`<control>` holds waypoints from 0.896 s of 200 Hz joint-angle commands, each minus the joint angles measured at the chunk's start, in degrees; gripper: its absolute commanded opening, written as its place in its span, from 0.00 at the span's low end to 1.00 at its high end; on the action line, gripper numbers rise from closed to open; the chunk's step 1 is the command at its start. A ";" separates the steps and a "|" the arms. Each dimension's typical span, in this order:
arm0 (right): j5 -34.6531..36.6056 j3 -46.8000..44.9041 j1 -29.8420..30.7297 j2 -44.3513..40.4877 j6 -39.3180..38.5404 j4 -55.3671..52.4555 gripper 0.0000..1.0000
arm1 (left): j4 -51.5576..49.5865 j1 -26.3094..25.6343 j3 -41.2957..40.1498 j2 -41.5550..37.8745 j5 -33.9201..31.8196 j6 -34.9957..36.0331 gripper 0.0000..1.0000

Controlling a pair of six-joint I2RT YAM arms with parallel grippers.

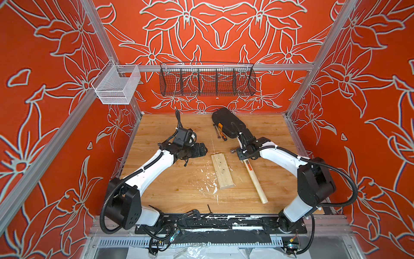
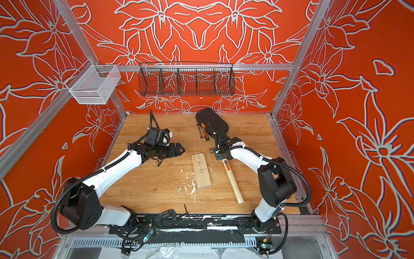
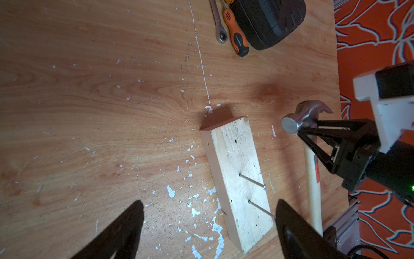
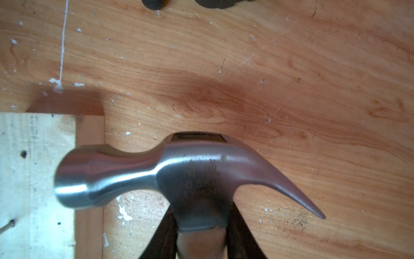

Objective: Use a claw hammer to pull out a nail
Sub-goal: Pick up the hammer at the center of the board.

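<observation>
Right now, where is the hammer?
In a top view the hammer is just right of the wood block, head toward the back wall. The right gripper is shut on its handle just below the head.

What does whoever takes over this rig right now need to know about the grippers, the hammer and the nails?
Right gripper: shut on the claw hammer, on the handle just below the head.
Left gripper: open, empty, left of the wood block near its far end, not touching it.
Hammer: right of the block, face toward it, claw pointing away. I cannot tell whether it is off the table.
One nail and another nail both stand in the block.
Done: hammer gripped.
Left: turn the claw to a nail, hook its head and lever it out. The left gripper could probably steady the block.
</observation>
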 commanded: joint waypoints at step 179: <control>-7.91 10.19 12.73 -10.79 -9.95 -4.64 0.00 | 14.04 8.82 0.63 6.89 31.12 -11.76 0.76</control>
